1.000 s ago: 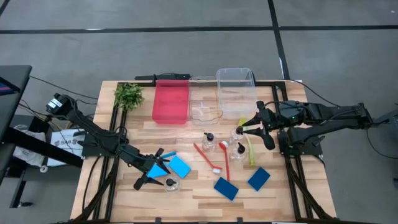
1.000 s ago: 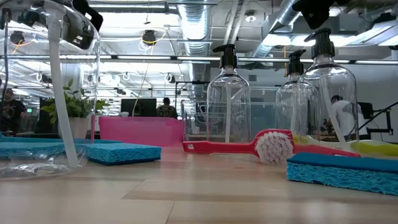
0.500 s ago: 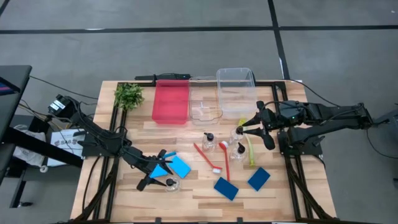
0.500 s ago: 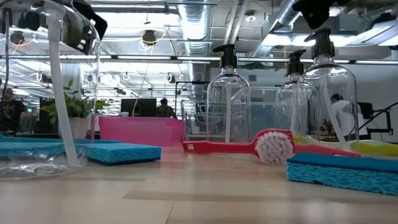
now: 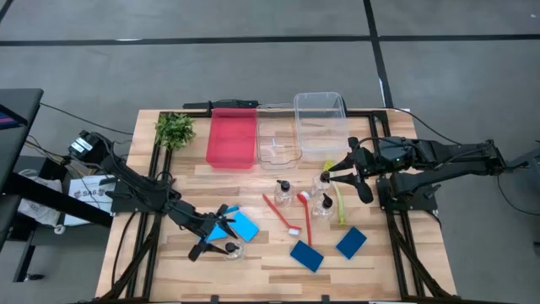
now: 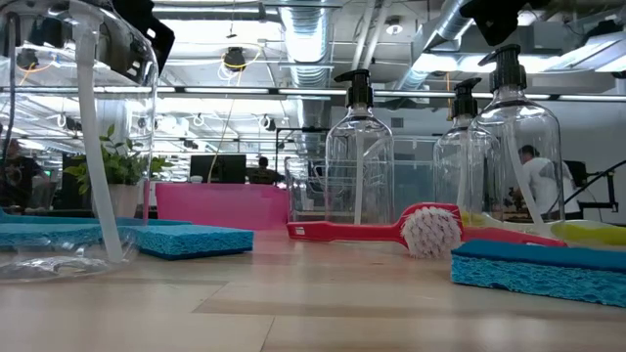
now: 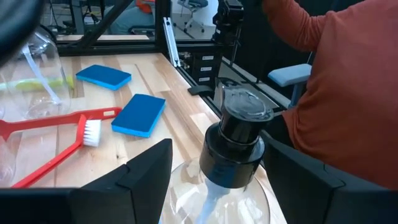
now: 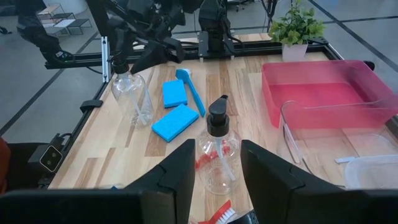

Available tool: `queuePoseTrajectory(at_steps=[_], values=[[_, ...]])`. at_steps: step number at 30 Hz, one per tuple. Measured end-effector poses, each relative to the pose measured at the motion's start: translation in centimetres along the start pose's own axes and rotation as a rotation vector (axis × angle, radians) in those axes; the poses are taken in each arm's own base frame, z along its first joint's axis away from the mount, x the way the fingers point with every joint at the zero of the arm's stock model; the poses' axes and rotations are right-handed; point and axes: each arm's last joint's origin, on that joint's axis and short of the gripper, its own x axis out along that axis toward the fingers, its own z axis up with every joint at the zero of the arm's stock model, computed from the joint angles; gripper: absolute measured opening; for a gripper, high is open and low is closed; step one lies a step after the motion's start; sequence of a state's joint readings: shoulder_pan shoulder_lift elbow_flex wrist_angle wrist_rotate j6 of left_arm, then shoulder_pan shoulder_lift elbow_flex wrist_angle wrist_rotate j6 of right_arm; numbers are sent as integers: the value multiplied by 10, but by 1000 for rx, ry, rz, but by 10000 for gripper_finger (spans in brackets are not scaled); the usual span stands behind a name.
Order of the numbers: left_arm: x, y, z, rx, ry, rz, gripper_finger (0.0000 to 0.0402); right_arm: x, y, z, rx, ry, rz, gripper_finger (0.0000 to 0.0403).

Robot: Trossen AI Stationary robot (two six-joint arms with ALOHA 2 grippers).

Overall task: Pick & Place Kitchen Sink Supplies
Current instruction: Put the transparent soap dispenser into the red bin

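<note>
Pump bottle (image 5: 231, 249) straddled by spread left gripper (image 5: 214, 237), apparently crept slightly forward; nothing else changed.

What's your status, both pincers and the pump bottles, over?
Left pincer open, straddling near pump bottle at neck. Right pincer open, lined up on second pump bottle. Both bottles standing on table; light-blue sponge close beside left pincer.

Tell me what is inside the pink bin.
The pink bin looks empty in the high view and in the right wrist view: only its pink floor shows. The low view sees just its outer wall, so nothing more can be read there.
</note>
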State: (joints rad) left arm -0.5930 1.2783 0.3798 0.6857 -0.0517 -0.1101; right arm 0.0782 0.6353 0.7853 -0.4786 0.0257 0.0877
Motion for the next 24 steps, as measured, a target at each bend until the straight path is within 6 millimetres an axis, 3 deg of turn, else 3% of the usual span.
queuePoseTrajectory(at_steps=[24], values=[[18, 1, 4, 20, -39, -24, 250, 0, 0, -1, 0, 6, -1, 123]])
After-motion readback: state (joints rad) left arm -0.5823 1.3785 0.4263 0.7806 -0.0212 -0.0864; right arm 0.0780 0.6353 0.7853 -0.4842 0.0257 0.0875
